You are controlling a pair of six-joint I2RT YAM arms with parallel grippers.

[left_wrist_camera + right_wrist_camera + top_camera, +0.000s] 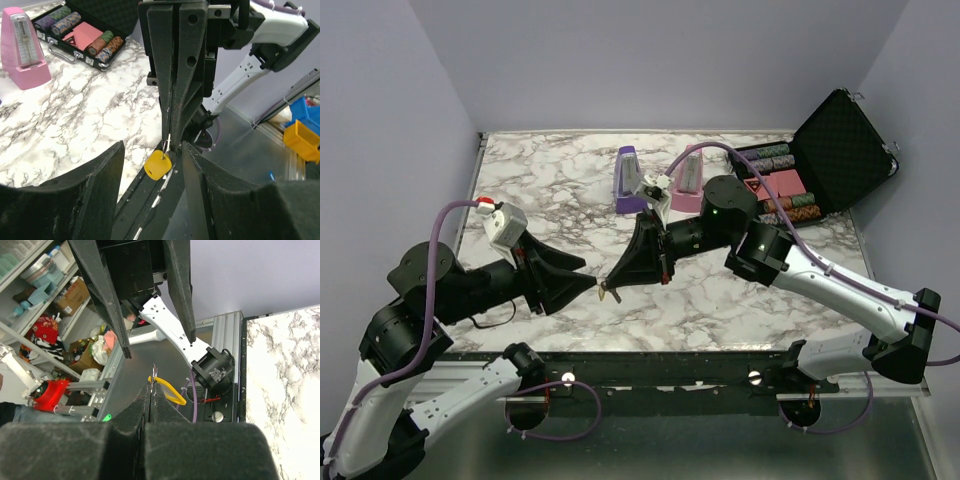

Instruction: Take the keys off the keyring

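The desk top [740, 290] is white marble, veined grey and black. Near its far edge stand a purple metronome [627, 180] and a pink metronome [688, 185]. In the far right corner, a black case [845, 150] holds poker chips [775, 158] striped purple, green and orange. The keys [157, 166] are silvery metal with a bright yellow head.
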